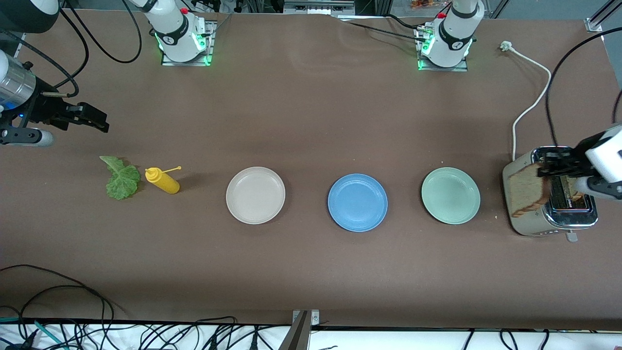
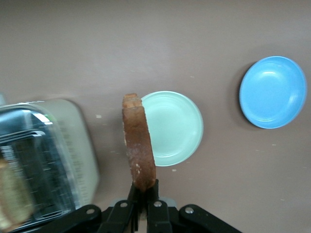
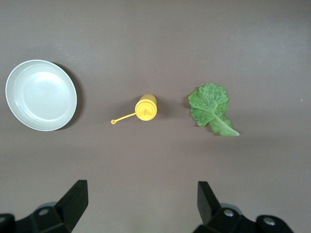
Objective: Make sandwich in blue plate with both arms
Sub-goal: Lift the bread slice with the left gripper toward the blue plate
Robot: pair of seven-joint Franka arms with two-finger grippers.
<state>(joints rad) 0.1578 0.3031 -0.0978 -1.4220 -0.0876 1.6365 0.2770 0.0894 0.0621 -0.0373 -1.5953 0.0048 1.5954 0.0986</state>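
My left gripper (image 1: 545, 170) is shut on the edge of a brown bread slice (image 1: 526, 190) and holds it upright just above the toaster (image 1: 544, 221). The left wrist view shows the bread slice (image 2: 138, 141) clamped between the fingers of the left gripper (image 2: 145, 187), and a second slice (image 2: 12, 194) still in a toaster (image 2: 73, 145) slot. The blue plate (image 1: 357, 202) (image 2: 273, 92) sits bare mid-table. A green lettuce leaf (image 1: 119, 178) (image 3: 211, 108) lies at the right arm's end. My right gripper (image 1: 99, 120) (image 3: 141, 194) hangs open over the table above the leaf, holding nothing.
A mint-green plate (image 1: 450, 195) (image 2: 175, 128) lies between the blue plate and the toaster. A beige plate (image 1: 255, 195) (image 3: 41, 94) and a yellow squeeze bottle (image 1: 163, 180) (image 3: 146, 108) stand toward the right arm's end. The toaster's white cord (image 1: 529, 104) trails toward the left arm's base.
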